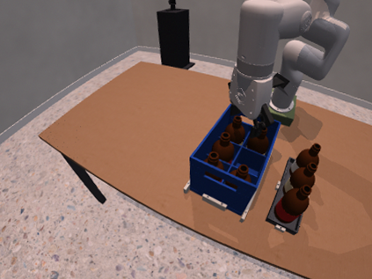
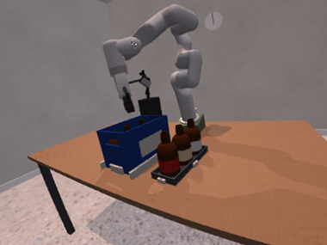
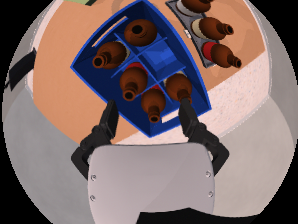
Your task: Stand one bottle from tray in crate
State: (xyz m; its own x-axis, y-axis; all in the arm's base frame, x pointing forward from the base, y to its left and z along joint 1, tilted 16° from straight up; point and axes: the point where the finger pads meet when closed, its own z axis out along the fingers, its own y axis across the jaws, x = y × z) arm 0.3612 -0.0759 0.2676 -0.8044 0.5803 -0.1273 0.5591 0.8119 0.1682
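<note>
The blue crate (image 1: 199,178) (image 2: 116,158) (image 3: 200,90) stands level on the table with several brown bottles upright in it, one per cell. Its middle cell on the tray side (image 3: 162,56) is empty. The dark tray (image 1: 272,217) (image 2: 173,180) stands beside the crate. It holds three upright bottles: red-labelled (image 1: 295,202) (image 2: 167,155) (image 3: 215,52), cream-labelled (image 1: 302,178) (image 2: 181,142) (image 3: 210,28) and white-labelled (image 1: 307,160) (image 2: 193,134) (image 3: 194,6). My gripper (image 1: 258,126) (image 2: 129,109) (image 3: 148,106) is open and empty above the crate, pointing down at a slant.
White stops (image 1: 214,201) (image 2: 116,168) sit around the foot of the crate and by the tray. The crate walls and bottle necks stand up below my fingers. The arm's green base block (image 1: 284,117) (image 2: 198,123) is behind the crate. A black pedestal (image 1: 174,38) stands beyond the table.
</note>
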